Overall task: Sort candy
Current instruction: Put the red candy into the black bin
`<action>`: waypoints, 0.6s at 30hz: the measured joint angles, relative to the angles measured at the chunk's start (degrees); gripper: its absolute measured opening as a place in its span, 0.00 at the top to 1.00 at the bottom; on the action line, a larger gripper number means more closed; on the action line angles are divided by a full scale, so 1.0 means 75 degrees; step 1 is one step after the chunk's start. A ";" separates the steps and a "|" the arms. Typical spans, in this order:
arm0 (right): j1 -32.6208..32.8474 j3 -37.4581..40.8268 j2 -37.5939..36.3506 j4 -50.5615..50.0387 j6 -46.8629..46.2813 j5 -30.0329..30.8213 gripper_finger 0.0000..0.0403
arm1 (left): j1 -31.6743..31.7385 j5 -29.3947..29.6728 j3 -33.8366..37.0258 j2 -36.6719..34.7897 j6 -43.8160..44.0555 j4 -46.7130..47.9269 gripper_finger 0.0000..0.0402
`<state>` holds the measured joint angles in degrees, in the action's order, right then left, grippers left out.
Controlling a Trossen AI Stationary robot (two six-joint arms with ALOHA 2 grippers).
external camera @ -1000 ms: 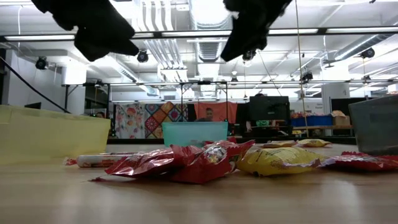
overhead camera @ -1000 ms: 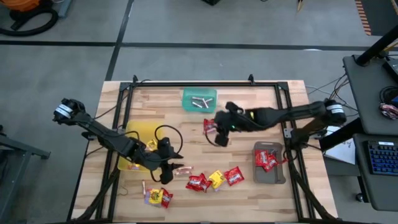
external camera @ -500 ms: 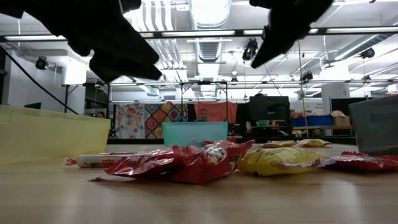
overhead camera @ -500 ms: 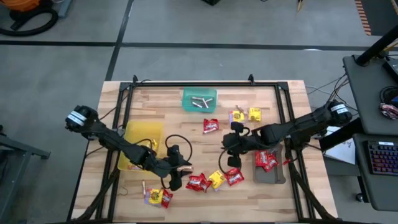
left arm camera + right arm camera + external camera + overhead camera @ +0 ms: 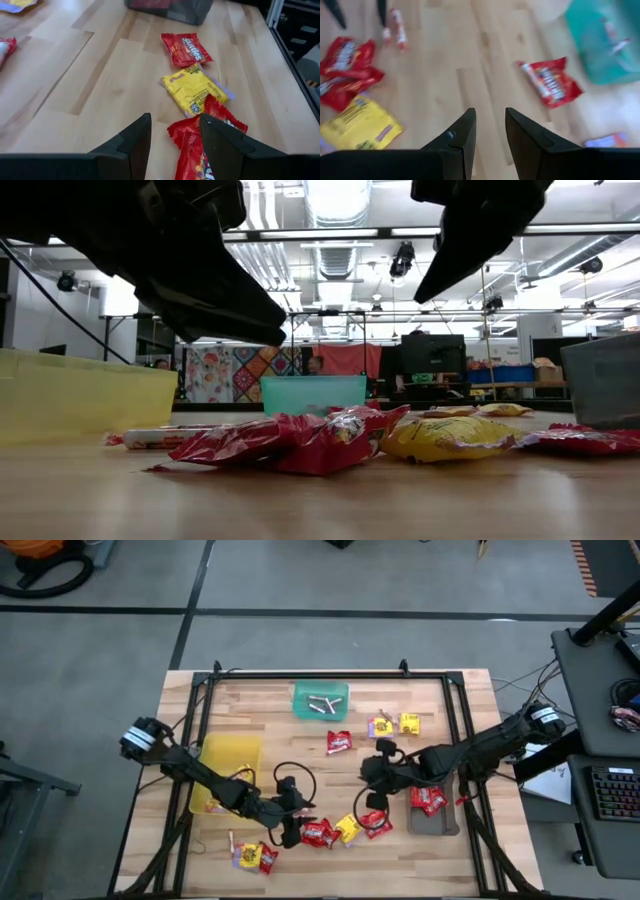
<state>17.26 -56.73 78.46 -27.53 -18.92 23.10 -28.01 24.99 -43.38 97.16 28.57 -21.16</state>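
Note:
Loose candy lies near the table's front: two red packets (image 5: 318, 833), a yellow packet (image 5: 347, 828) and another red packet (image 5: 378, 825). My left gripper (image 5: 291, 831) hovers open just left of them. In its wrist view the nearest red packet (image 5: 197, 145) lies under its fingers. My right gripper (image 5: 373, 804) hangs open and empty above the table (image 5: 300, 765), behind the rightmost red packet. Farther back lie one red packet (image 5: 340, 743) and two yellow packets (image 5: 395, 725). Pale rolls (image 5: 320, 705) rest in the green tray (image 5: 321, 690).
A yellow tray (image 5: 225, 755) stands at the left. At the right is a grey tray (image 5: 440, 825) holding red packets. More candy (image 5: 252, 856) lies at the near left, by the front edge. A dark frame (image 5: 330, 673) borders the table.
My left gripper has come down and gone toward the near right, up to the red packets. My right gripper has left the far red packet, moving toward the near edge and down, and now hangs behind the front row of candy. No candy has moved.

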 joint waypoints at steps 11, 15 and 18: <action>-0.0088 -0.0015 0.0000 0.0172 -0.0008 0.2043 0.76 | 0.0106 0.0017 0.0000 -0.0090 -0.0189 0.0414 0.62; -0.0439 -0.0015 0.0058 0.0544 0.0141 0.1845 0.75 | 0.0214 0.0018 0.0000 -0.0173 -0.0334 0.0626 0.62; -0.0794 -0.0014 0.0114 0.0939 0.0350 0.1312 0.72 | 0.0279 0.0020 0.0000 -0.0314 -0.0417 0.0938 0.62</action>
<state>11.30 -56.84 79.31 -20.48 -16.29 32.94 -25.92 25.15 -43.38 94.81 25.44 -14.12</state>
